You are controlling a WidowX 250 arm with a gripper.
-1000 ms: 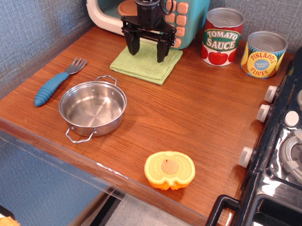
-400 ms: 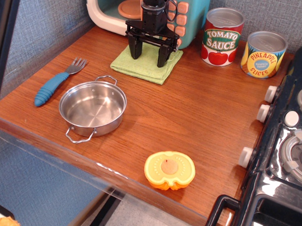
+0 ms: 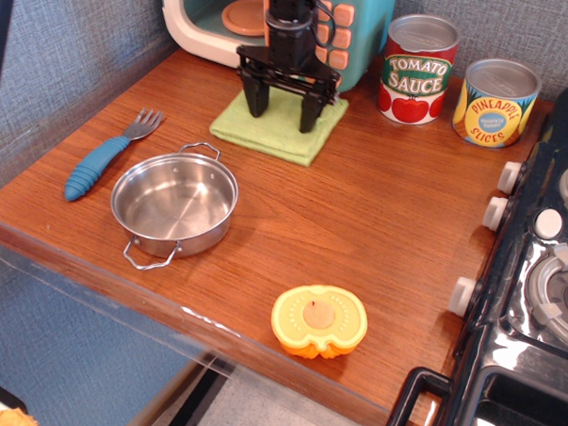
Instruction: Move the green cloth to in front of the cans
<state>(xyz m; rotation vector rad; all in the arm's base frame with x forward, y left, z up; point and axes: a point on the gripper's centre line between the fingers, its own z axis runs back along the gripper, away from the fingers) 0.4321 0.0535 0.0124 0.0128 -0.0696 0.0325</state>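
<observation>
An orange-yellow toy pumpkin half [image 3: 319, 320] sits nearest, then a round steel pan [image 3: 174, 204]. Beyond, the black gripper [image 3: 283, 109] stands spread-fingered on the flat lime-green cloth [image 3: 279, 128], left of two labelled tin cans [image 3: 456, 86].

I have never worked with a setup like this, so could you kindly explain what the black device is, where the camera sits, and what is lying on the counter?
There is one picture, taken from above and in front of a toy kitchen counter. The black device is the robot arm's gripper. Its two fingers are spread open and point down onto the green cloth; whether they touch it is hard to tell. It holds nothing.

To the right of the cloth stand the cans, tomato sauce and pineapple slices. Also on the counter are a steel pan, a blue fork and an orange toy fruit half. A toy microwave stands behind the cloth, and a toy stove is on the right.
</observation>
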